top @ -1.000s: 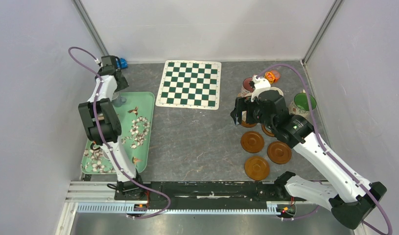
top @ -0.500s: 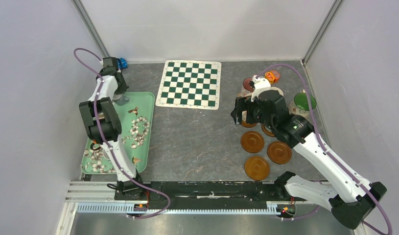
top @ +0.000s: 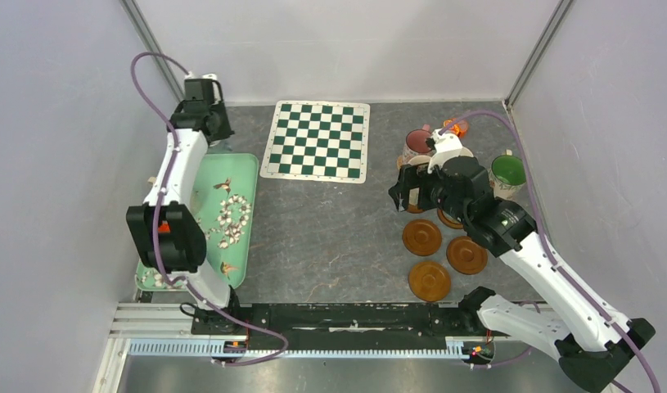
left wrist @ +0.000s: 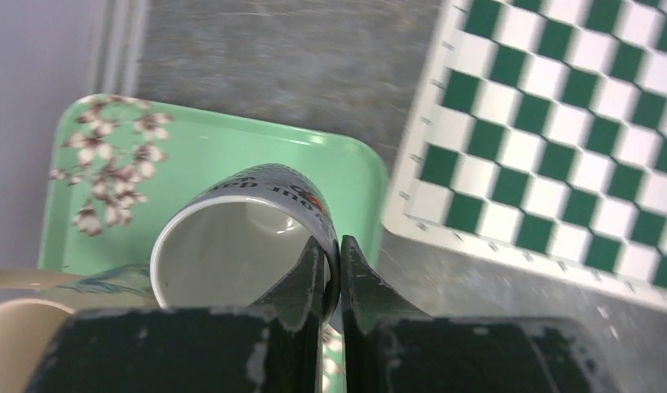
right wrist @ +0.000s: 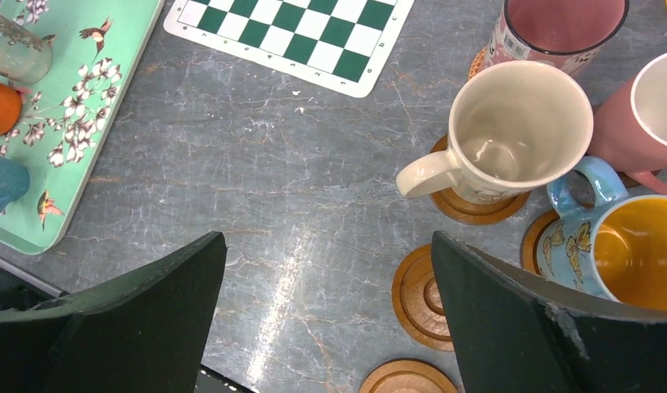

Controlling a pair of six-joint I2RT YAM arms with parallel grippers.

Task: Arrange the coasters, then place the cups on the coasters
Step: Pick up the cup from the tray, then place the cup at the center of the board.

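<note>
cup-placing looks to be the step in hand: the coasters lie in a cluster off the chequered mat [top: 317, 140] on the right arm's side, and several of them carry cups

the left gripper [left wrist: 331, 260] is pinched almost shut on the rim of a white printed mug [left wrist: 232, 237], one finger inside the wall and one outside. the mug hangs tilted over the mint-green tray [left wrist: 223, 155], which lies off the mat's opposite side, close to its near corner

the right gripper [right wrist: 326, 246] is spread wide and holds nothing. it hangs over bare table between the mat and the coaster cluster. just beside it the cream mug [right wrist: 518, 123] sits on a coaster [right wrist: 475, 209]. a bare coaster [top: 421, 237] and two more near it lie at the end of the cluster farthest from the mat

the next move, as i judge it, is to set the printed mug down upright on the mint-green tray. a pinch on a thin rim lets a mug swing, so the travel wants to be slow. the base should settle flat on the tray before the fingers part. the right arm should keep out of that path, and the far coasters may be beyond the left arm's reach
</note>
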